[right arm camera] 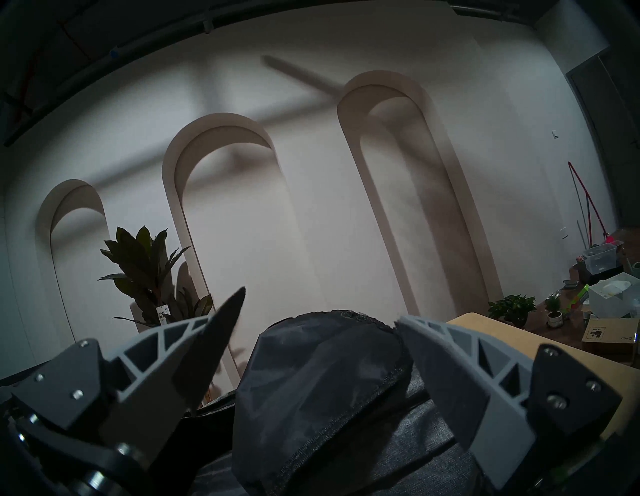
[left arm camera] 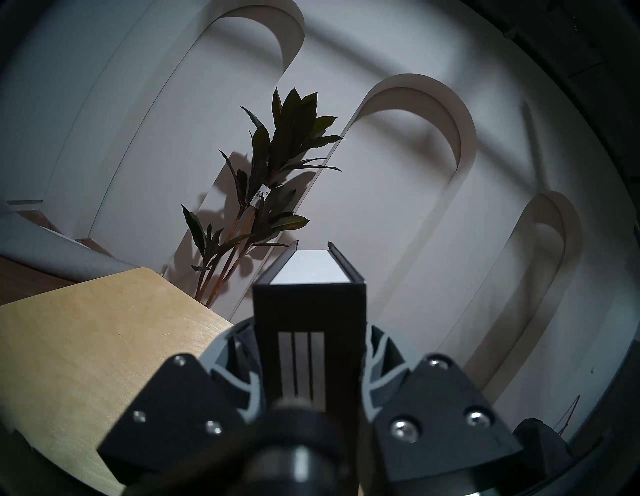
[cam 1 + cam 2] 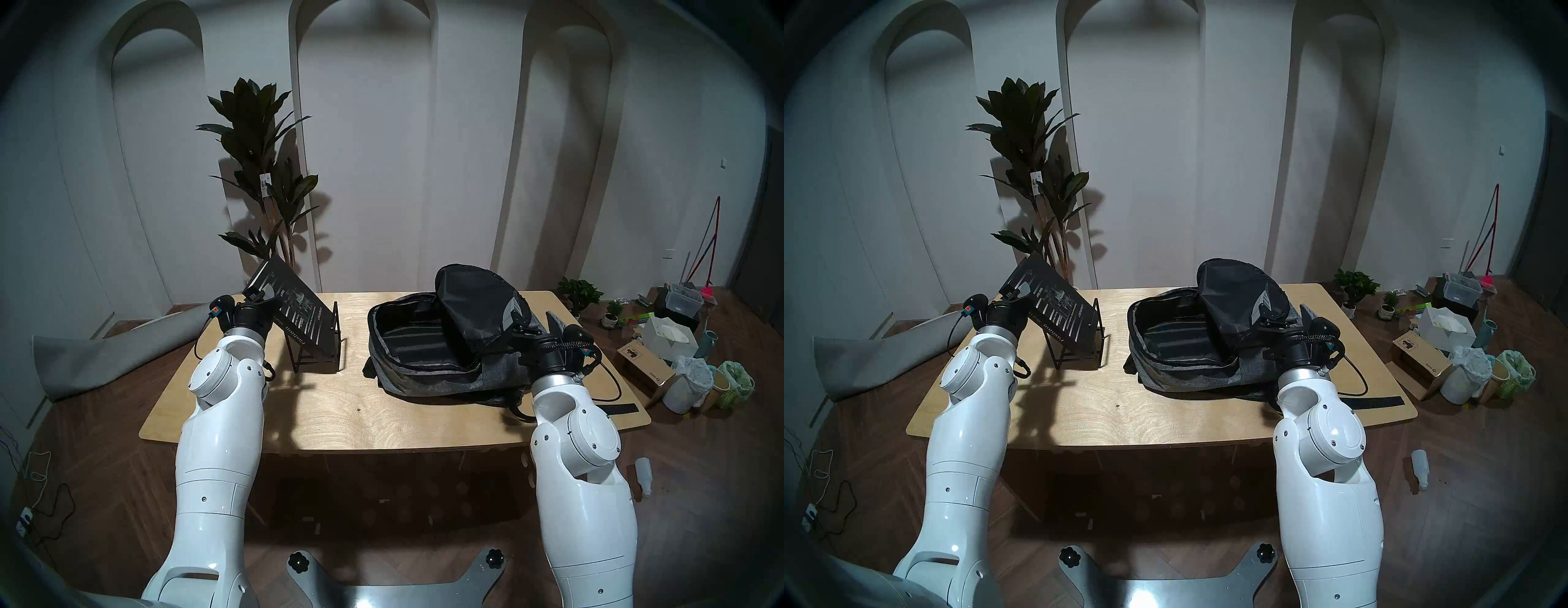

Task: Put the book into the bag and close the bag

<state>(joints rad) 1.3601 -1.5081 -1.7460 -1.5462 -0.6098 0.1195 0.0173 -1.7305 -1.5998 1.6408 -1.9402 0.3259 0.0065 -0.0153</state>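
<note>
Robot grips a propped book beside an open backpack.

Head views: the left gripper point(image 3: 259, 302) is clamped on the book point(image 3: 297, 316), which leans in a wire stand point(image 3: 322, 346) for easy grabbing; the grey bag point(image 3: 449, 344) lies unzipped, flap up. Left wrist: fingers point(image 2: 239, 384) pinch the book's spine. Right wrist: the right gripper point(image 1: 318, 311) spread wide, empty, behind the flap point(image 1: 322, 374).

A black wire stand point(image 3: 316, 348) sits on the wooden table point(image 3: 382, 420) — a tall leafy plant point(image 3: 259, 170) behind, boxes and bins point(image 3: 662, 352) cluttering the floor — right side.

Left pincer point(image 2: 309, 381) clamped, right pincer point(image 1: 320, 311) spread wide, both level.
</note>
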